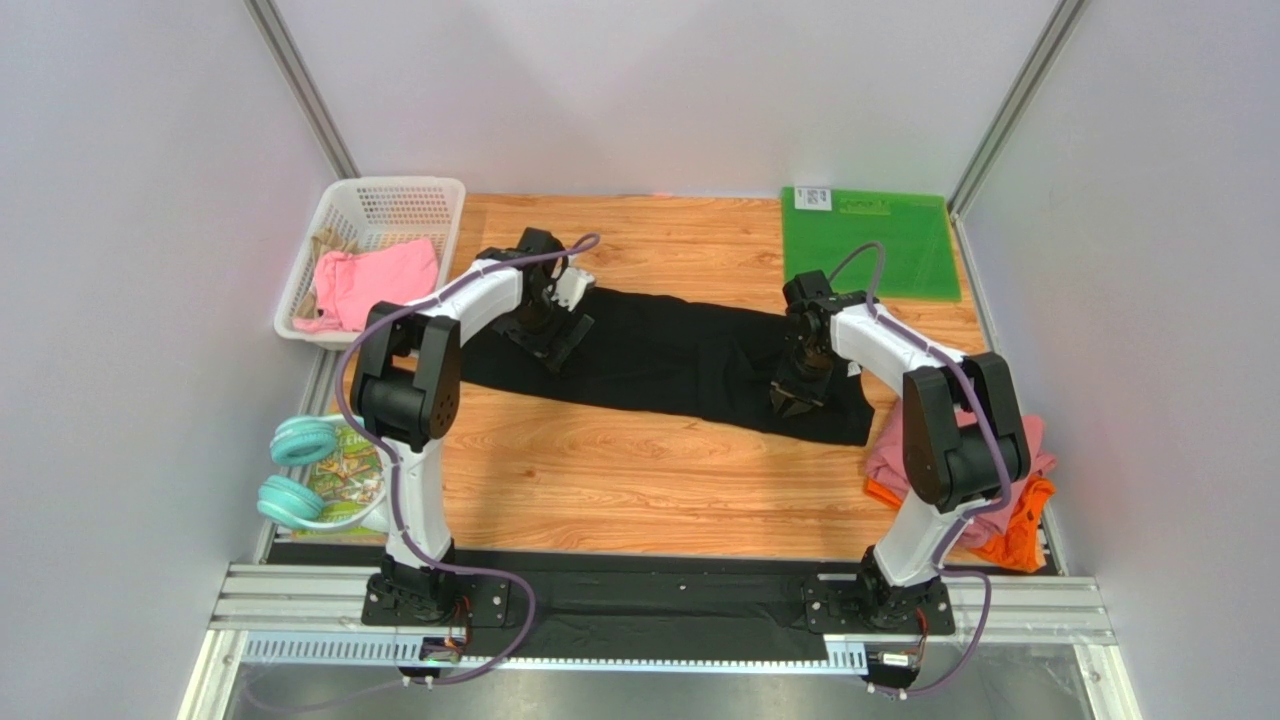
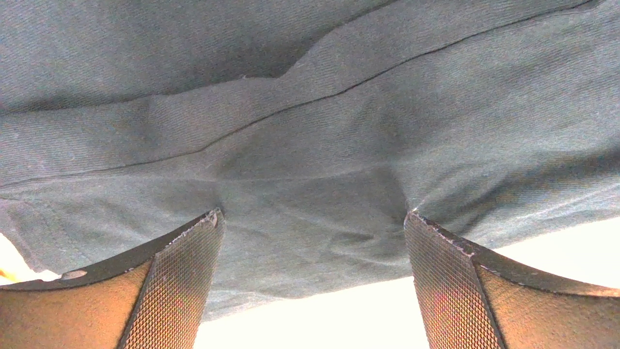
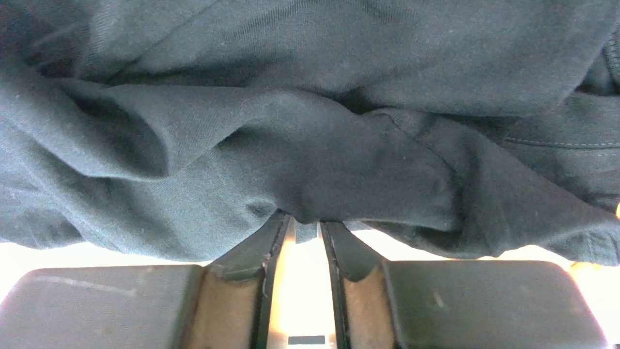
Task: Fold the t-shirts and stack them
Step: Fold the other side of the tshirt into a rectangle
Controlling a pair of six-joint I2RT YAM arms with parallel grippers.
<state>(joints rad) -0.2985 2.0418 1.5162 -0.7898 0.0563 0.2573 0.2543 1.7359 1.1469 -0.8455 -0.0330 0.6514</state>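
The large black t-shirt (image 1: 676,360) lies spread lengthwise across the middle of the table. My left gripper (image 1: 559,333) rests on its left end. In the left wrist view that gripper (image 2: 311,214) is open wide, both fingertips (image 2: 191,254) pressed onto the black cloth (image 2: 313,131) near its edge. My right gripper (image 1: 793,393) is at the shirt's right end. Seen from the right wrist, this gripper (image 3: 305,219) has narrow jaws pinching a raised fold of black cloth (image 3: 327,167). A dusty-pink t-shirt (image 1: 902,447) and an orange t-shirt (image 1: 1025,537) lie heaped at the table's right edge behind the right arm.
A white basket (image 1: 394,198) at the back left holds a brighter pink cloth (image 1: 373,282). A stiff green mat (image 1: 869,240) lies at the back right. Teal headphones (image 1: 298,468) rest on a colourful printed sheet or book at the left edge. Bare wood (image 1: 646,480) lies in front of the black shirt.
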